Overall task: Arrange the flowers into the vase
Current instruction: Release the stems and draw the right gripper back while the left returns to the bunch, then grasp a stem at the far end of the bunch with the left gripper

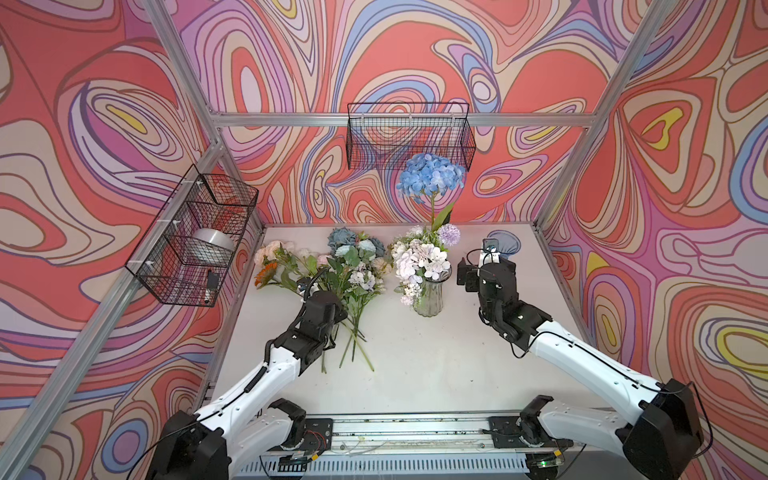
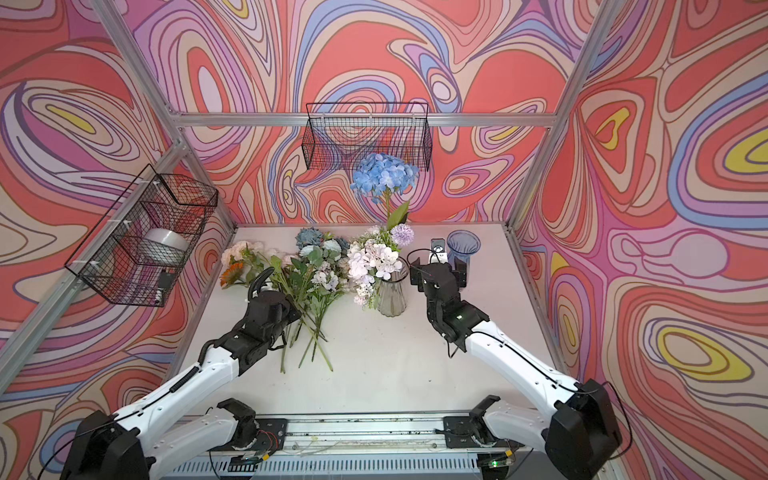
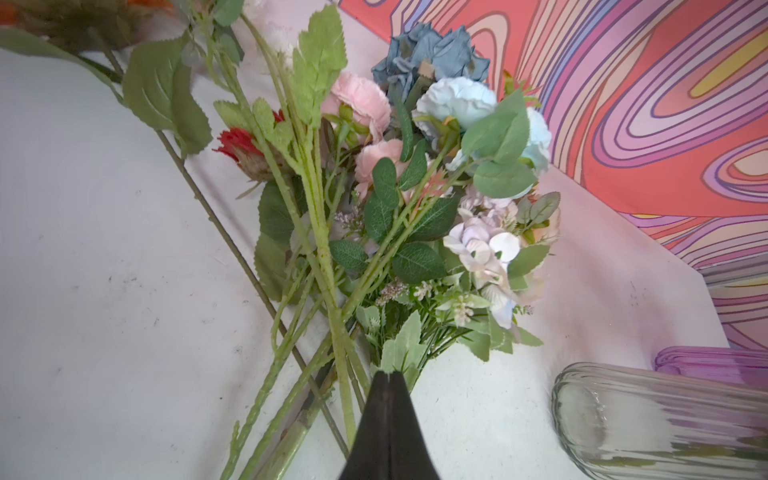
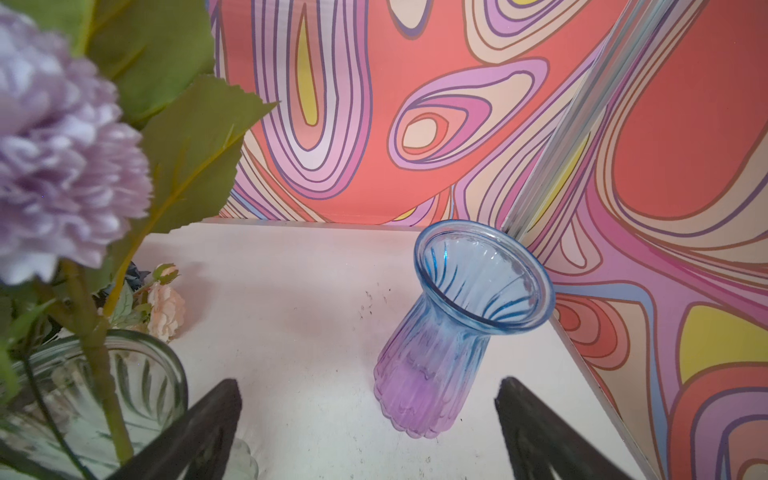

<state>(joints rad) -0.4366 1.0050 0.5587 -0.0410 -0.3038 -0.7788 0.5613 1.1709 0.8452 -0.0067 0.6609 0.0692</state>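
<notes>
Fanning toward the lower edge of both top views, the green stem ends of the loose flowers [image 1: 332, 282] lie on the white bench [image 1: 436, 365], left of centre. The long axis of the heap runs from lower frame to upper frame. The stems cross one another at the near end, and the pink, pale-blue, dusty-blue and orange blooms point at the back wall.

The left claw [image 3: 386, 380] sits over the stem end, its jaws pressed fully together at the foot of a leafy sprig. Whether a stem is nipped between them cannot be told.

Right of centre stands the clear vase [image 1: 430, 297], upright, just beside the heap's blooms. It holds a pale hydrangea cluster [image 1: 419, 257], a lilac pompom [image 1: 449, 233] and a tall blue hydrangea [image 1: 430, 174], whose stem rises straight up the frame.

The right claw [image 4: 370, 432] hovers just right of that vase, jaws spread wide and gripping nothing.

Farther back, a blue-and-purple vase [image 4: 457, 340] stands upright at the bench's upper-right corner. A wire basket [image 1: 409, 137] hangs on the back wall.
</notes>
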